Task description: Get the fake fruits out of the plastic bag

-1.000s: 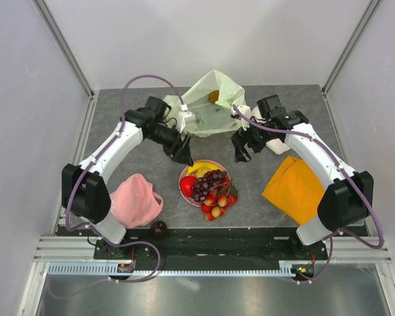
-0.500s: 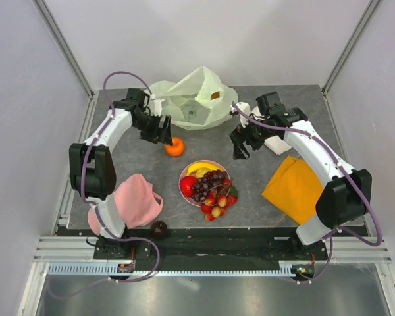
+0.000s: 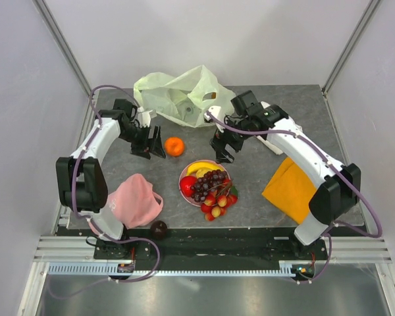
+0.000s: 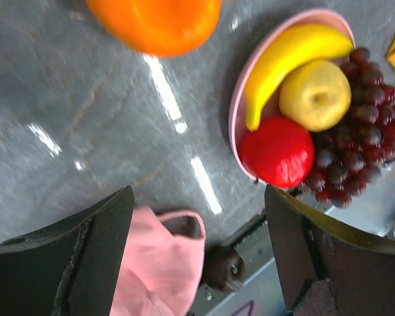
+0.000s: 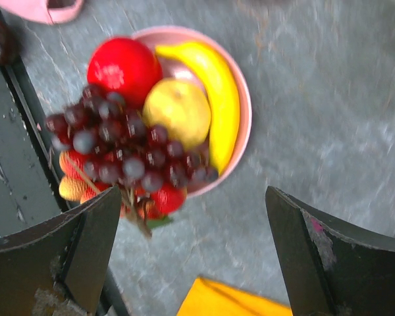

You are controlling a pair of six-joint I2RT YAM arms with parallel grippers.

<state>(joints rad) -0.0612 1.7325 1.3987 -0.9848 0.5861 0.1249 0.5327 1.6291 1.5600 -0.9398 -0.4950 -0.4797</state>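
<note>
Seen from above, a grey desk (image 3: 257, 135) carries everything. The largest thing on it, the pale yellow-green plastic bag (image 3: 174, 99), lies crumpled against the far edge, its long axis running left to right along that edge. Whether any fruit is inside cannot be told. A pink cloth (image 3: 137, 201) sits at the near left and an orange cloth (image 3: 293, 191) at the near right. Both arms reach in from the near edge. The left pincer (image 3: 151, 146) hangs low over the desk's left half, jaws spread and gripping nothing. The right pincer (image 3: 222, 150) hovers by the far rim of the pink plate (image 3: 182, 178), jaws at their widest and also empty. The bag lies beyond both, toward the far edge, with the right pincer probably nearer its loop handles. The plate, at the desk's middle, holds a banana (image 3: 199, 169), a grape bunch (image 3: 209, 182), a red apple (image 3: 188, 185) and a berry cluster (image 3: 218, 203). The orange (image 3: 174, 146) rests loose on the desk just right of the left pincer's tips, not between them. A plum (image 3: 158, 228) sits at the near edge.
</note>
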